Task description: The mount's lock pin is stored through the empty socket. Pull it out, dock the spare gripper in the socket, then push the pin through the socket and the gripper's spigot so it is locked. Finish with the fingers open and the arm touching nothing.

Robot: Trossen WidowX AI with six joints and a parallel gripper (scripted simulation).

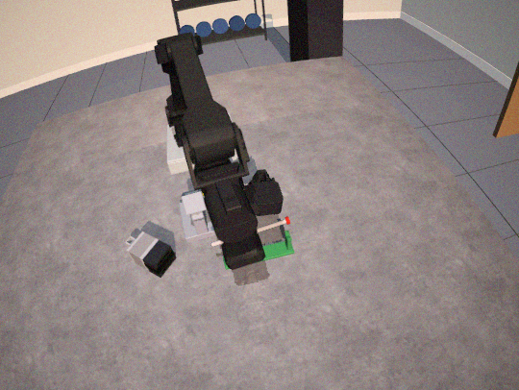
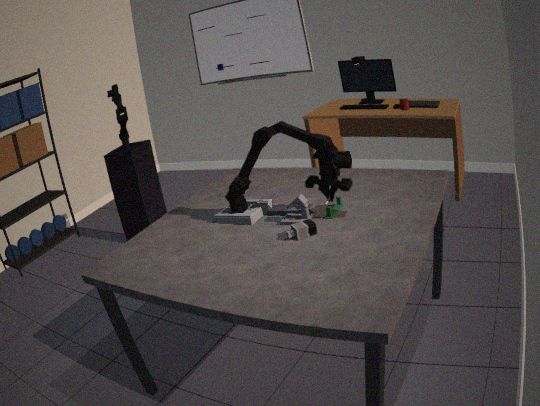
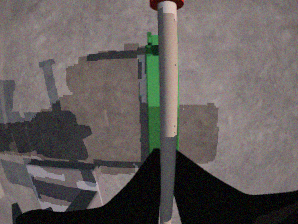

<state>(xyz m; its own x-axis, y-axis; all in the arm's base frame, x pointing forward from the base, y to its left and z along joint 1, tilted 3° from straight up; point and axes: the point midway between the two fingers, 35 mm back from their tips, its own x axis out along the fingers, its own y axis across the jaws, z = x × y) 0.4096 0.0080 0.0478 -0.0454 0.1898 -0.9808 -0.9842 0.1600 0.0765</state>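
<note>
My gripper (image 2: 330,198) (image 3: 164,153) is shut on the lock pin and holds it above the green cradle. The pale lock pin (image 1: 275,225) (image 3: 169,75) has a red head, which points to the right in the top view and to the top in the wrist view. The green cradle (image 1: 281,250) (image 2: 338,206) (image 3: 153,90) stands on the table. The light grey mount (image 1: 194,202) (image 2: 300,201) stands beside it, nearer the arm's base. The spare gripper (image 1: 150,249) (image 2: 303,230), white and black, lies apart on the table. The fingertips are hidden behind the arm in the top view.
The arm's white base plate (image 1: 177,164) (image 2: 239,216) sits behind the mount on the grey table (image 1: 346,298) (image 2: 240,280). The arm hangs over the cradle and close beside the mount. A desk, a shelf and a black pedestal stand away from the table.
</note>
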